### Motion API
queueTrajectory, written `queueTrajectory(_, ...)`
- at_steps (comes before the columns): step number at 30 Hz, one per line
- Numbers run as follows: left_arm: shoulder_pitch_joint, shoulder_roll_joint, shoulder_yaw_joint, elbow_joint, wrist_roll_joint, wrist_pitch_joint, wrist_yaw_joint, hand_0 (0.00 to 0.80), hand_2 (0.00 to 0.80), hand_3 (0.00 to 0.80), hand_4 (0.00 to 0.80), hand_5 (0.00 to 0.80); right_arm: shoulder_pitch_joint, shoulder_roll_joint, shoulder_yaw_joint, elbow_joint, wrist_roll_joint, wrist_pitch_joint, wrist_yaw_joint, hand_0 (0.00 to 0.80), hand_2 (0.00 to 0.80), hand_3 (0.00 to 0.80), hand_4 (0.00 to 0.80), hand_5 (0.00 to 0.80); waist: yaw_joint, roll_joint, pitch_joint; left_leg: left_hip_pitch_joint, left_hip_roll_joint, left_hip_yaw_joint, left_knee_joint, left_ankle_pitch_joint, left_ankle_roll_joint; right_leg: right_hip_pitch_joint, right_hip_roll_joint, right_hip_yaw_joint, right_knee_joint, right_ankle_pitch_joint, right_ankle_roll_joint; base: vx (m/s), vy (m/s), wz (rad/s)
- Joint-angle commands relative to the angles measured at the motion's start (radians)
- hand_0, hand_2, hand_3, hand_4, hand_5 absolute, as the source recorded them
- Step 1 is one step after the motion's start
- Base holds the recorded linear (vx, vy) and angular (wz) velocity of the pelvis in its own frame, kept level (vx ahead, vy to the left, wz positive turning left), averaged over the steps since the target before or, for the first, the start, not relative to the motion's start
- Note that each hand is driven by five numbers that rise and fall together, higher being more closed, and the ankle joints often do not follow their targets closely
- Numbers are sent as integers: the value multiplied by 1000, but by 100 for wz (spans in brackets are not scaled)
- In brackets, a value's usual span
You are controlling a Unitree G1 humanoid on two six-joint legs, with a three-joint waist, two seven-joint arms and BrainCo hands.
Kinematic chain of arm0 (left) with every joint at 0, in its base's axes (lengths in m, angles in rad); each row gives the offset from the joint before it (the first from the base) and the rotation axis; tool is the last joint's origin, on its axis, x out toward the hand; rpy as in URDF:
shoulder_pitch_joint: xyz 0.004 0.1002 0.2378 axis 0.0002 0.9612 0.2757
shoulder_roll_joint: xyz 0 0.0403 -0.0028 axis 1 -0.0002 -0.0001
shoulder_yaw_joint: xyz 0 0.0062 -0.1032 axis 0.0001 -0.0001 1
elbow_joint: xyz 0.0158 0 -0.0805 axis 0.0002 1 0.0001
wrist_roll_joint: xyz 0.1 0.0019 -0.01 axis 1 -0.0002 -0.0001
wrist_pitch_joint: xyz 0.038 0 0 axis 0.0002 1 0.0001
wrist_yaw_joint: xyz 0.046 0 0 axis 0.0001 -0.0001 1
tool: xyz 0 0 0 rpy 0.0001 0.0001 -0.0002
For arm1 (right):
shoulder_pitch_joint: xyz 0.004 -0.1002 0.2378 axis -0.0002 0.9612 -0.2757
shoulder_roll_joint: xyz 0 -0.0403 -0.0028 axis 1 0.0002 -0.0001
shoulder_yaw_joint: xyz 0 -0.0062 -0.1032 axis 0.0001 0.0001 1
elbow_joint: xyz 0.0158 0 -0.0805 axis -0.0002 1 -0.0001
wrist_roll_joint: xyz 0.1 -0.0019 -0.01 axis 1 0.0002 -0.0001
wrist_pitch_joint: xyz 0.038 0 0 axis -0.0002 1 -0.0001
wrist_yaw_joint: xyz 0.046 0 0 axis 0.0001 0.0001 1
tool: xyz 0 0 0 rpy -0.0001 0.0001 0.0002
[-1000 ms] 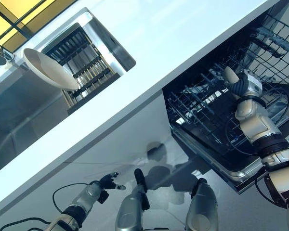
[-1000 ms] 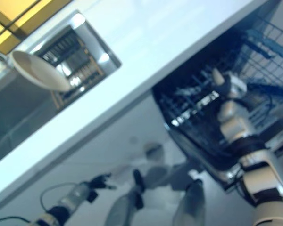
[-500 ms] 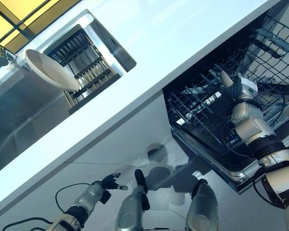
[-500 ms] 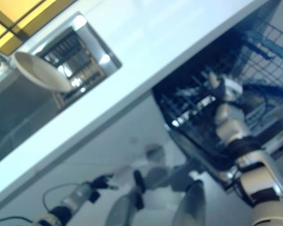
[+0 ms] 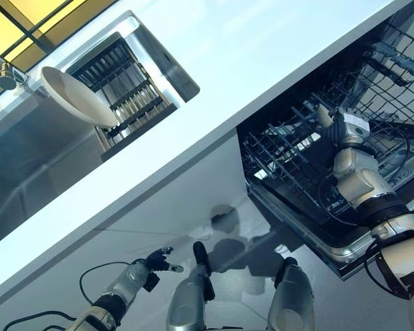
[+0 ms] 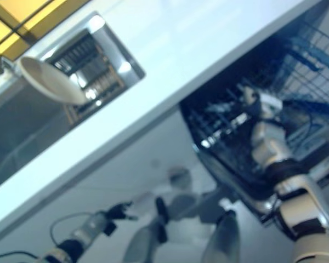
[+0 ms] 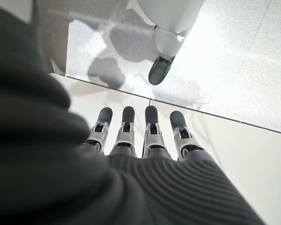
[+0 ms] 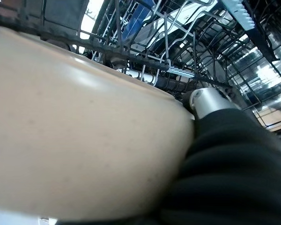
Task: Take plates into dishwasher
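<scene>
Cream ceramic plate (image 8: 84,154) sits in our right hand (image 5: 342,128), edge-on among the tines of the dark wire dishwasher rack (image 5: 297,162); its pale face fills the right wrist view, pressed against the hand's ribbed cover. We think the fingers are curled round its rim, though only one silver digit shows past the plate, so the grip is partly hidden. A second cream plate (image 5: 78,96) leans upright in the steel sink (image 5: 27,158) (beside a slatted drain insert (image 5: 127,89)), well apart across the white countertop (image 5: 248,55). Our left hand (image 7: 145,136) hangs low by the pale floor (image 7: 243,51), fingers straight and holding nothing.
</scene>
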Motion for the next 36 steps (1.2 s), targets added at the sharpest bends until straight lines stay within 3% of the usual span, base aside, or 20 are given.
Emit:
queueTrajectory(1, -87, 45, -9, -1, 31, 14, 1, 0, 0, 0, 0, 0, -47, -28, 6, 100, 5, 33, 33, 800, 800, 800, 800, 800, 7, -31, 60, 20, 43, 6, 7, -30, -36, 40, -2, -9, -114, 85, -23, 0, 0, 0)
queueTrajectory(14, -95, 56, -1, 1, 27, 12, -1, 0, 0, 0, 0, 0, -50, -47, -12, 126, 1, 41, 26, 800, 800, 800, 800, 800, 8, -32, 63, 12, 44, 7, 6, -26, -37, 37, 2, -11, -117, 87, -23, -6, -5, 1)
queueTrajectory(16, -94, 56, -2, -4, 26, 19, -2, 0, 0, 0, 0, 0, -48, -47, -15, 125, -3, 44, 27, 665, 665, 665, 665, 665, 8, -34, 60, 14, 45, 8, 5, -26, -37, 42, 3, -13, -121, 88, -23, 0, 0, 0)
queueTrajectory(17, -93, 56, -2, -4, 26, 18, -2, 0, 0, 0, 0, 0, -46, -46, -15, 126, -2, 44, 25, 640, 640, 640, 640, 640, 9, -34, 59, 14, 46, 9, 5, -26, -37, 42, 4, -14, -122, 88, -23, 0, 0, 0)
queueTrajectory(20, -93, 55, -1, -5, 27, 19, 1, 0, 0, 0, 0, 0, -40, -46, -19, 128, 0, 50, 16, 656, 656, 656, 656, 656, 9, -37, 60, 11, 47, 9, 9, -27, -36, 42, 3, -15, -123, 89, -23, -2, -1, 1)
queueTrajectory(27, -93, 58, 1, 2, 27, 17, 2, 0, 0, 0, 0, 0, -42, -53, -29, 141, -1, 56, 10, 596, 596, 596, 596, 596, 11, -38, 61, 10, 46, 8, 7, -25, -35, 45, 5, -16, -127, 91, -23, -1, -1, 2)
queueTrajectory(31, -91, 61, 3, 0, 27, 17, 3, 0, 0, 0, 0, 0, -43, -52, -31, 142, -1, 57, 5, 420, 420, 420, 420, 420, 13, -41, 62, 7, 48, 7, 8, -24, -36, 45, 6, -17, -126, 91, -22, 0, 0, 0)
queueTrajectory(33, -91, 64, 4, -3, 24, 19, 0, 0, 0, 0, 0, 0, -39, -55, -30, 140, 4, 56, -2, 78, 78, 78, 78, 78, 13, -41, 61, 7, 48, 8, 8, -25, -36, 46, 6, -18, -128, 91, -22, 0, 0, 0)
queueTrajectory(34, -92, 64, 4, -5, 24, 21, 0, 0, 0, 0, 0, 0, -39, -55, -29, 138, 6, 58, -6, 0, 0, 0, 0, 0, 13, -41, 61, 7, 48, 7, 8, -25, -36, 47, 7, -18, -128, 91, -23, 0, 0, 0)
queueTrajectory(36, -89, 67, 5, -9, 25, 22, -1, 0, 0, 0, 0, 0, -36, -55, -35, 134, 5, 58, -12, 0, 0, 0, 0, 0, 13, -43, 61, 6, 48, 7, 11, -25, -36, 48, 7, -18, -128, 91, -23, 0, 0, 0)
